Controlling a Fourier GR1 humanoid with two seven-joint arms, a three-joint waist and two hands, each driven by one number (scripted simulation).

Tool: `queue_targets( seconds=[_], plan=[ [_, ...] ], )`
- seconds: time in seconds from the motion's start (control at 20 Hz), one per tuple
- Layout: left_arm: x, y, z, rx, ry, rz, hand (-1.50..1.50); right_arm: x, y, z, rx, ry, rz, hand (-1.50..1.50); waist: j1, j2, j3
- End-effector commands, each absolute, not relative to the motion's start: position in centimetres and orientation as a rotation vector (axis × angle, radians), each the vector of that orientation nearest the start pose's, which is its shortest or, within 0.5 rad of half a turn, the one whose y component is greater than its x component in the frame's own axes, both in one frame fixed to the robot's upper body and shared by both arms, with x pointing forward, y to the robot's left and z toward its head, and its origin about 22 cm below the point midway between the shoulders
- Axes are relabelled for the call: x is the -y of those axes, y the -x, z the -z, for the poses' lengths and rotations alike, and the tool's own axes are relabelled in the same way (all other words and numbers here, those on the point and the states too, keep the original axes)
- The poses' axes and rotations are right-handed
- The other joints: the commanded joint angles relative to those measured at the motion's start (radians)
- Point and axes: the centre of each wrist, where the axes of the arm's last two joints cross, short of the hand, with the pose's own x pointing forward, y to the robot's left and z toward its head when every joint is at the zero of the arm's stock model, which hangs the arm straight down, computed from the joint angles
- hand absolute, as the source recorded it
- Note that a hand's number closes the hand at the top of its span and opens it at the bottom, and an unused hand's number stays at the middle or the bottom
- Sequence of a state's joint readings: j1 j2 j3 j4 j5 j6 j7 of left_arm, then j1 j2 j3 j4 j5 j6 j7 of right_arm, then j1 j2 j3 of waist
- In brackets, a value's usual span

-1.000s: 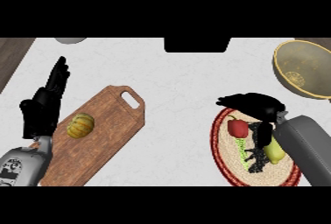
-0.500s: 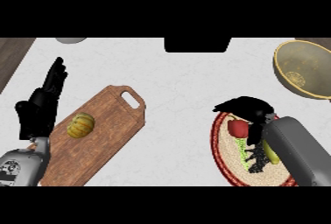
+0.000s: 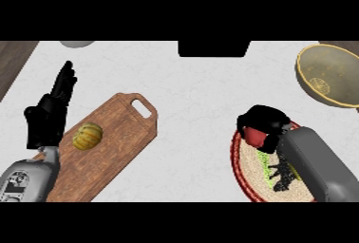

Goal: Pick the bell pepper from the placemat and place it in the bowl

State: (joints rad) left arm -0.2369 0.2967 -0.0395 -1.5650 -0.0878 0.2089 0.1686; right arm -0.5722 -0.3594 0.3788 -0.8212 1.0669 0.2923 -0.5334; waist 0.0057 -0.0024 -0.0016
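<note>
- Your right hand (image 3: 264, 119) has its fingers curled over the red bell pepper (image 3: 255, 138), which sits on the placemat (image 3: 242, 166).
- The lift and the carry to the bowl (image 3: 335, 76) remain.
- Your left hand (image 3: 49, 115) rests at left, fingers straight.
</note>
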Motion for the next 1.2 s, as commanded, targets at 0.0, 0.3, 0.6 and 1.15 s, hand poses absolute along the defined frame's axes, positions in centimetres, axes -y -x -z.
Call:
queue_targets(
  seconds=[0.0,0.3,0.6,1.15],
  plan=[
    [-26.1,-29.7,-7.1,1.639,-0.388,0.162,0.0,26.0,-36.5,1.0,1.201,0.236,-1.904,1.5,-0.001,0.004,0.002],
    [-26.9,-29.0,-7.8,1.663,-0.397,0.188,0.0,17.8,-37.5,1.3,1.116,0.41,-1.348,1.5,0.023,0.004,0.001],
    [-25.6,-29.3,-8.1,1.677,-0.339,0.212,0.0,13.0,-39.9,-2.8,1.089,0.657,-0.914,1.5,0.075,0.011,0.002],
    [-26.2,-29.4,-7.2,1.649,-0.376,0.193,0.0,7.9,-41.4,-11.6,1.423,0.918,-0.305,1.5,0.031,0.003,0.001]
  ],
)
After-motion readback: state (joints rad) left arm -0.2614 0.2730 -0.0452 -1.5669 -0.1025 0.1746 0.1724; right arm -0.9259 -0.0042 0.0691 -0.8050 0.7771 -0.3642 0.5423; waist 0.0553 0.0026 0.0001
